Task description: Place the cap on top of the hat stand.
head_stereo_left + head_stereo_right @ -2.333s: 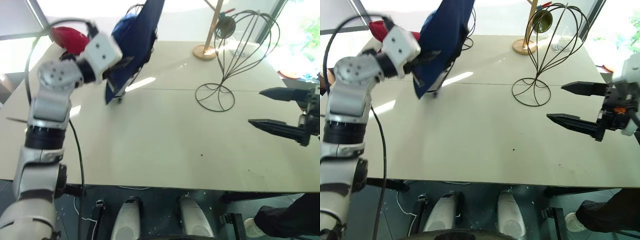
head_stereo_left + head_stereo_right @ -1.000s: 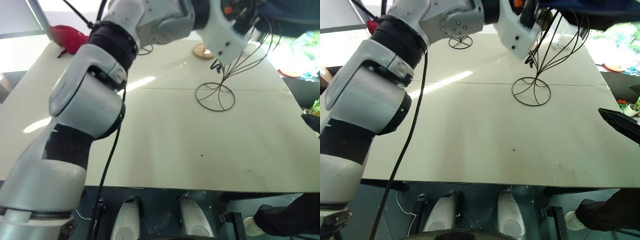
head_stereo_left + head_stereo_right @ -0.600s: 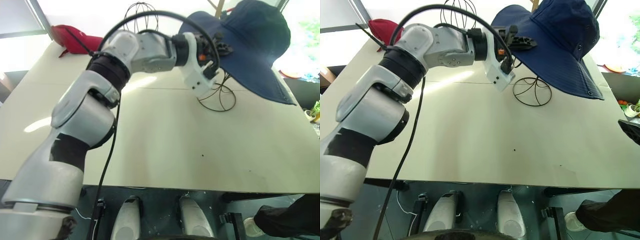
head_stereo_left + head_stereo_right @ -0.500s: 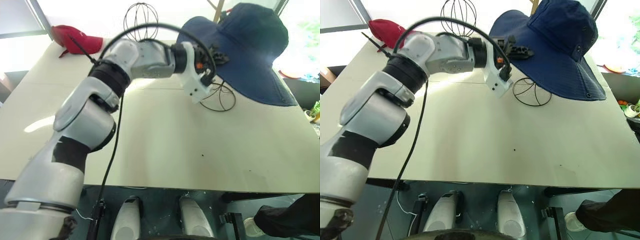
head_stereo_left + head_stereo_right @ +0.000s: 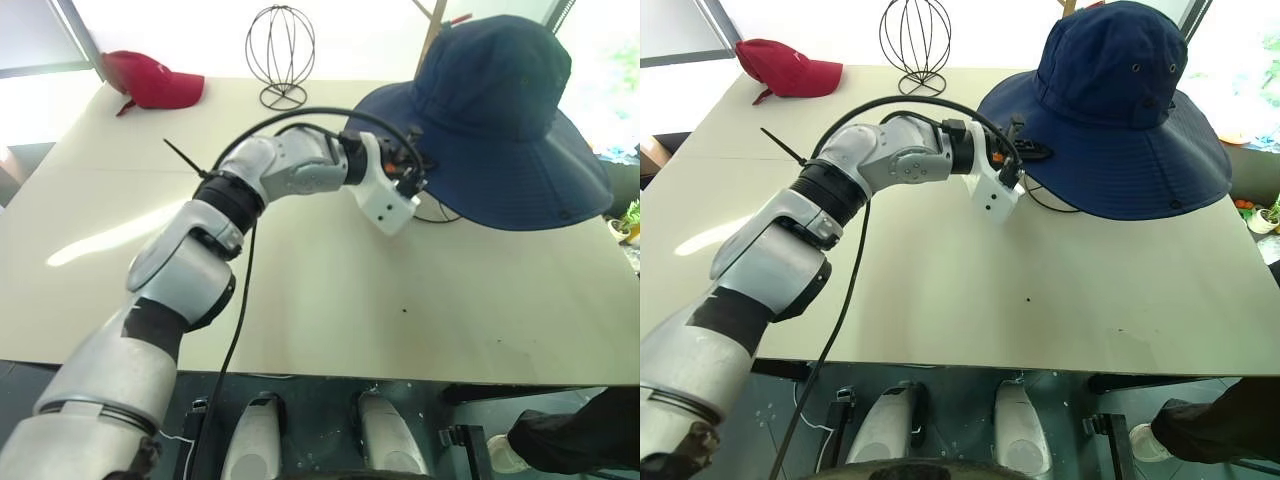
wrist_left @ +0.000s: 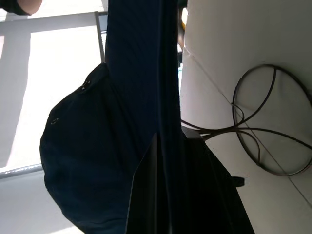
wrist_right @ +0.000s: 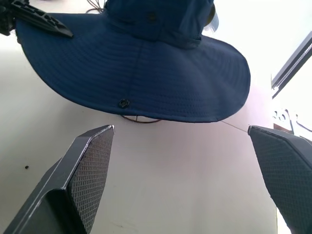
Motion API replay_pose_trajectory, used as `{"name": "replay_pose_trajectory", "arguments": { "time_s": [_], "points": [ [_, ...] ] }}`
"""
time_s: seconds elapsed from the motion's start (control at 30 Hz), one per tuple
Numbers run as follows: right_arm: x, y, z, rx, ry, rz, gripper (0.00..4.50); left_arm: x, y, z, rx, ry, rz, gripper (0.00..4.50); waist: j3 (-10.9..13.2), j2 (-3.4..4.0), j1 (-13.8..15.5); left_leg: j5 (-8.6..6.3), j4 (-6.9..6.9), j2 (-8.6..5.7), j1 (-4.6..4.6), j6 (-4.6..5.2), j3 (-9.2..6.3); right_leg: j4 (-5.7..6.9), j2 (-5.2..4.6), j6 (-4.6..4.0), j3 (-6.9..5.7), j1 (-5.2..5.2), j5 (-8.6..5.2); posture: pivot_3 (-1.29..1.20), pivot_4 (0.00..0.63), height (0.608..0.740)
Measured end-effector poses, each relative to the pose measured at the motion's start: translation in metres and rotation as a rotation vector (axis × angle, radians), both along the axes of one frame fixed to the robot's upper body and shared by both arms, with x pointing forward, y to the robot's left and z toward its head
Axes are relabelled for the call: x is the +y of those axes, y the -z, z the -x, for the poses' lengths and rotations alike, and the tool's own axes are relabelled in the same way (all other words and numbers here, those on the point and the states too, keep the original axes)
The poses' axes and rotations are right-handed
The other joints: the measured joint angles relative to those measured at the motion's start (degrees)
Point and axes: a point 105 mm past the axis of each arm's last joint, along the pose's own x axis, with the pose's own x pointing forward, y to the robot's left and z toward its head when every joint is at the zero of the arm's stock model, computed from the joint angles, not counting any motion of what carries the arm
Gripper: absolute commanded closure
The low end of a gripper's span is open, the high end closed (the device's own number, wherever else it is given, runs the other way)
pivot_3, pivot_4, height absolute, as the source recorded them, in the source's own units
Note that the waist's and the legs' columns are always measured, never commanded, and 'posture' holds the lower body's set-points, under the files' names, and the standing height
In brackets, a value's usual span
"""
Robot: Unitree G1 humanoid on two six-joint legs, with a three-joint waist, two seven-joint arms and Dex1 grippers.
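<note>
The navy blue cap [image 5: 500, 110] sits crown-up over the head of the hat stand, at the table's back right. Its wide brim droops and hides the wire head. Only the stand's looped wire base [image 6: 263, 141] peeks out under the brim [image 7: 141, 118]. My left gripper [image 5: 1032, 151] reaches across level and is shut on the brim's left edge; the dark fabric runs between its fingers [image 6: 170, 195]. My right gripper [image 7: 185, 165] is open, fingers wide apart with nothing between them, a short way off the cap [image 7: 146, 73] on its right.
A red baseball cap [image 5: 150, 78] lies at the back left of the beige table [image 5: 300, 290]. A short wire stand with a globe head [image 5: 281, 50] stands at the back centre, a wooden pole [image 5: 433, 25] behind the navy cap. A person's leg [image 5: 570, 440] shows beyond the table's front right corner.
My left arm has come down with the cap, and the cap has sunk over the stand's wire head, hiding it. The right gripper has drawn off to the right.
</note>
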Motion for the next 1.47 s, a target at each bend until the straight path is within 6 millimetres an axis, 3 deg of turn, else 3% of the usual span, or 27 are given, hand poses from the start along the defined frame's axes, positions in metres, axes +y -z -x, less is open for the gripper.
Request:
{"name": "replay_pose_trajectory", "arguments": {
  "time_s": [0.37,0.4,0.47,0.67,0.87,0.93,1.07,1.17,1.27,1.37,1.47],
  "points": [
    [0.000,-0.002,-0.006,-0.008,-0.014,0.010,0.00,0.006,0.006,0.001,0.000,0.000,-0.029,4.42,-0.02,0.04,-0.01,0.00,0.00,0.00,0.02,0.00,0.00,0.01,0.00,0.08,0.00,0.02,0.05,0.00,0.150,0.739],
    [0.000,-0.003,-0.007,-0.008,-0.016,0.016,0.00,0.006,0.005,0.001,0.000,-0.001,-0.029,3.84,-0.02,0.04,-0.03,0.00,0.00,0.00,0.03,0.00,0.00,0.01,0.00,0.08,0.00,0.02,0.05,0.00,0.150,0.739],
    [0.000,-0.006,-0.008,-0.012,-0.016,0.021,0.00,0.007,0.006,0.001,0.004,-0.005,-0.038,3.12,-0.03,0.05,-0.05,0.00,0.00,0.00,0.03,0.00,0.00,0.01,0.00,0.08,0.00,0.02,0.05,0.00,0.150,0.739],
    [-0.001,-0.005,-0.010,-0.009,-0.020,0.020,0.00,0.024,0.008,-0.001,0.020,-0.020,-0.052,0.05,-0.07,0.11,-0.06,0.00,-0.01,0.00,0.04,0.00,0.00,0.02,0.00,0.08,0.00,0.02,0.05,0.00,0.150,0.739],
    [-0.003,-0.008,-0.018,0.000,-0.035,0.034,0.00,0.068,0.006,-0.001,0.122,-0.094,-0.012,0.05,-0.11,0.19,-0.31,0.01,-0.04,0.01,0.14,0.01,0.00,0.10,0.01,0.10,0.01,0.06,0.06,0.00,0.150,0.739],
    [-0.004,-0.009,-0.019,0.004,-0.040,0.039,0.00,0.091,0.009,0.001,0.276,-0.156,0.017,0.05,-0.14,0.26,-0.47,0.01,-0.05,0.02,0.17,0.01,0.01,0.14,0.01,0.10,0.02,0.08,0.06,0.00,0.150,0.739],
    [-0.008,-0.011,-0.022,0.036,-0.062,0.058,0.00,0.136,0.005,0.009,0.768,-0.283,0.098,0.05,-0.12,0.27,-0.47,0.02,0.01,0.03,0.18,0.03,0.00,0.19,0.02,0.08,0.02,0.10,0.06,0.00,0.150,0.739],
    [-0.012,-0.017,-0.025,0.037,-0.072,0.054,0.00,0.171,-0.021,0.017,1.146,-0.310,0.208,0.05,-0.12,0.27,-0.46,0.02,0.06,0.03,0.29,0.03,0.00,0.20,0.02,0.07,0.02,0.24,0.05,0.00,0.150,0.739],
    [-0.014,-0.022,-0.032,0.042,-0.097,0.056,0.00,0.198,-0.068,0.022,1.409,-0.250,0.380,0.05,-0.11,0.26,-0.47,0.02,0.10,0.02,0.31,0.04,-0.03,0.19,0.03,-0.12,0.00,0.27,-0.07,0.00,0.150,0.739],
    [-0.013,-0.022,-0.042,0.061,-0.128,0.055,0.00,0.217,-0.105,0.025,1.509,-0.186,0.498,0.05,-0.12,0.28,-0.63,0.01,0.07,0.02,0.39,0.04,-0.04,0.18,0.03,-0.09,0.00,0.36,-0.07,0.00,0.150,0.739],
    [-0.014,-0.023,-0.050,0.059,-0.144,0.048,0.00,0.232,-0.110,0.027,1.552,-0.174,0.527,0.05,-0.14,0.31,-1.06,0.01,0.01,0.03,0.42,0.04,-0.05,0.19,0.04,-0.08,-0.02,0.36,-0.08,0.00,0.150,0.739]
  ]
}}
